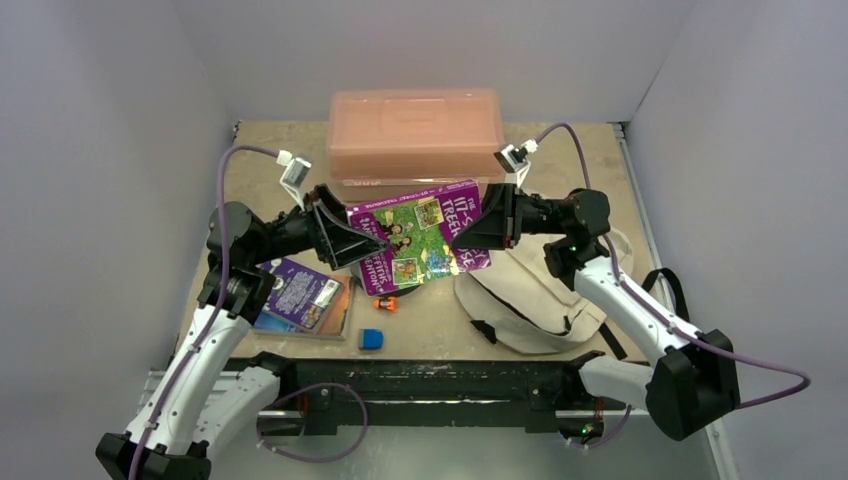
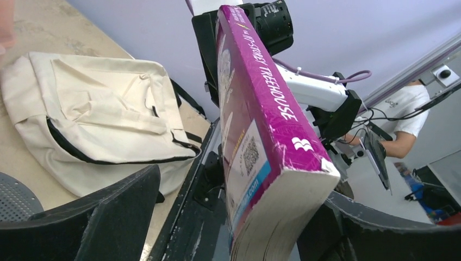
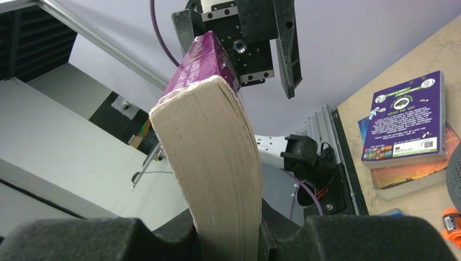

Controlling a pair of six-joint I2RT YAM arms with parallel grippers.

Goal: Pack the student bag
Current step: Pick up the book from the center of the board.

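A thick purple book with a green cover (image 1: 415, 235) hangs in the air over the table's middle, between my two grippers. My right gripper (image 1: 462, 240) is shut on its right end; in the right wrist view the page edge (image 3: 212, 157) is pinched between the jaws of that gripper (image 3: 228, 228). My left gripper (image 1: 362, 243) is open around the book's left end. In the left wrist view the book (image 2: 261, 125) stands between that gripper's (image 2: 239, 217) spread fingers, with a wide gap on one side. The cream student bag (image 1: 530, 290) lies flat at the right, but at the left in the left wrist view (image 2: 92, 119).
A salmon-pink plastic box (image 1: 415, 130) stands at the back. A stack of books (image 1: 300, 295) lies at the front left. A small orange object (image 1: 388, 303) and a small blue one (image 1: 371, 339) lie near the front. A grey disc (image 2: 16, 198) sits below the book.
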